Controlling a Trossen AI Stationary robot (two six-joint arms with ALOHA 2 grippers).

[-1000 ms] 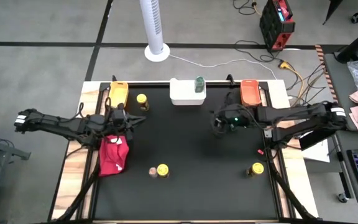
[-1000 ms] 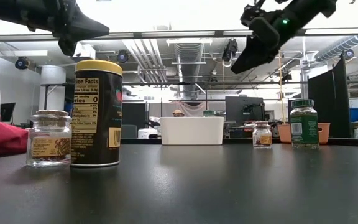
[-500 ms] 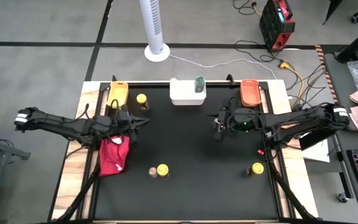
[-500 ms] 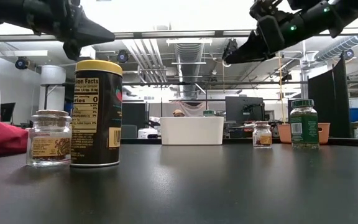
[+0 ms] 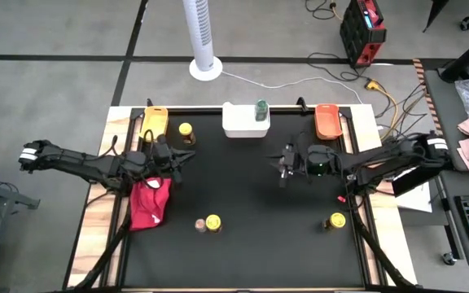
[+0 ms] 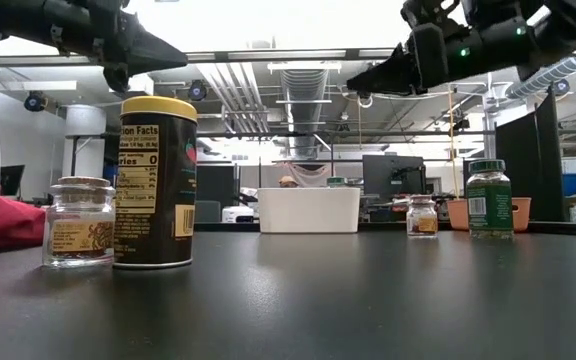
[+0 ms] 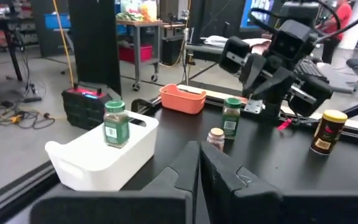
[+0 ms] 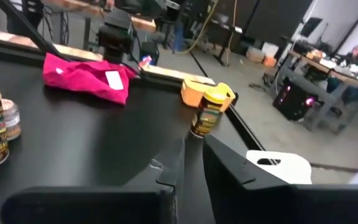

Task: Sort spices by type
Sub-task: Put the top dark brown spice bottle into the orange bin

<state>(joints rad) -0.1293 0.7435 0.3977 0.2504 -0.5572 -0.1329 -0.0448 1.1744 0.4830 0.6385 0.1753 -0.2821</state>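
Note:
Several spice jars stand on the black table. A yellow-lidded jar (image 5: 186,130) is by the yellow tray (image 5: 155,120). A green-lidded jar (image 5: 260,110) stands in the white tray (image 5: 238,124). A yellow-lidded jar (image 5: 213,222) and a small glass jar (image 5: 199,225) stand near the front, and one more yellow-lidded jar (image 5: 336,220) at the front right. Under my right arm stand a green-lidded jar (image 7: 231,116) and a small jar (image 7: 215,138). My left gripper (image 5: 177,159) hovers shut and level above the table's left half. My right gripper (image 5: 281,165) hovers level, with a narrow gap and nothing between its fingers.
A red cloth (image 5: 149,203) lies at the table's left side, just in front of my left arm. An orange tray (image 5: 326,120) sits at the far right. The table's middle, between the two grippers, is bare black surface (image 5: 234,179).
My right gripper has tipped from slanting downward to pointing level toward the table's left.

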